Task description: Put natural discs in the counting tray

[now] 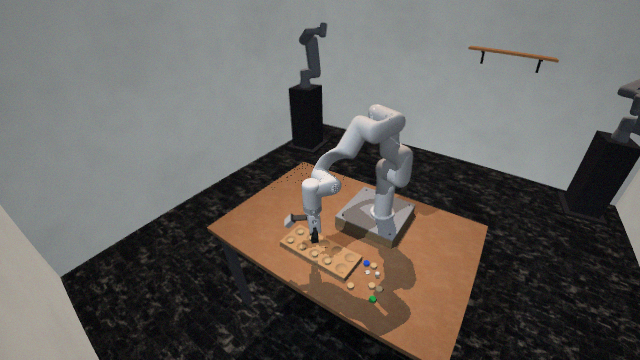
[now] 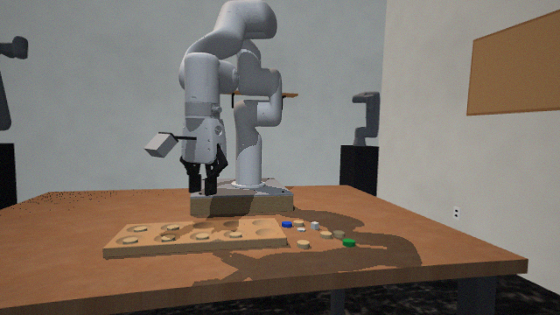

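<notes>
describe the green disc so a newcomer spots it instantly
Start at the long wooden counting tray in front of the arm's base. Just off its right end lies a cluster of small loose pieces. The green disc is the outermost, farthest from the tray, and the only green one.

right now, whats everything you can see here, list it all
table: one, brown, centre of room
counting tray: one, light wood, ten pockets, flat on the table
discs in tray: six, natural tan, one per pocket; four pockets empty
loose discs: four, tan, one duller, on the table to the right of the tray in the exterior view
blue disc: one, by the tray's end
green disc: one, farthest from the tray
white cube: one, among the loose discs
small white piece: one, beside the cube
wall shelf: one, wooden
other arms on black pedestals: two, grey, background
base plate: one, grey
arm: one, white
jaws: black, apart, holding nothing, above the tray
</notes>
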